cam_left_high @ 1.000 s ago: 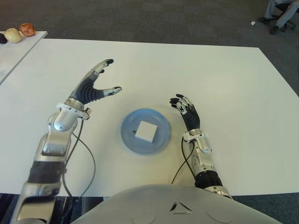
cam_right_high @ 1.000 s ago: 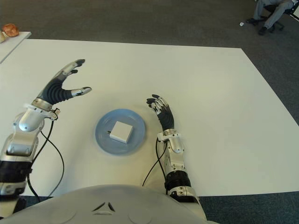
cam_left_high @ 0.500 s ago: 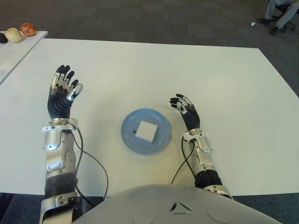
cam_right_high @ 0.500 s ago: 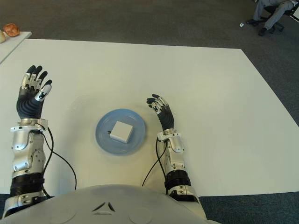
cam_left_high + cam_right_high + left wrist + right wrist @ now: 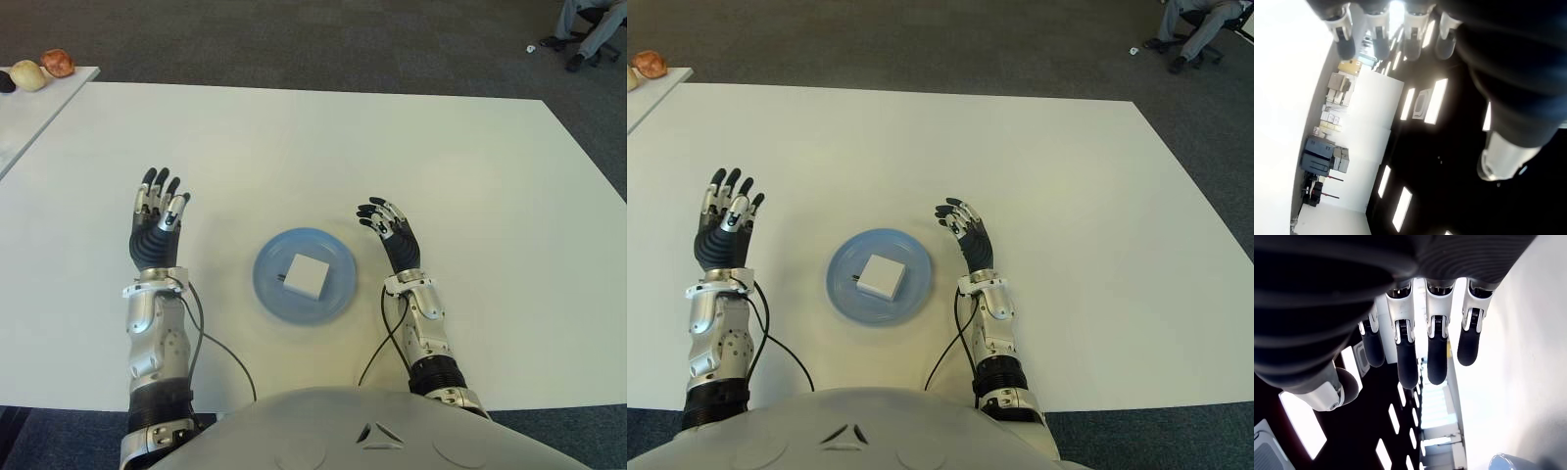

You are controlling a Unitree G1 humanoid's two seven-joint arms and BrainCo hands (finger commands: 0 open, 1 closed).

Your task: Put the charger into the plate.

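White and square, the charger (image 5: 307, 275) already lies flat inside the pale blue plate (image 5: 333, 301) at the near middle of the bench (image 5: 392, 137), so we judge the placing done and nothing left but to keep both hands clear. Our left hand (image 5: 155, 227) shows well to the left of the plate, its fingers (image 5: 161, 192) stretched out and holding nothing. Our right hand (image 5: 394, 235) shows just to the right of the plate, fingers (image 5: 1437, 352) loosely extended and likewise empty; neither touches the charger.
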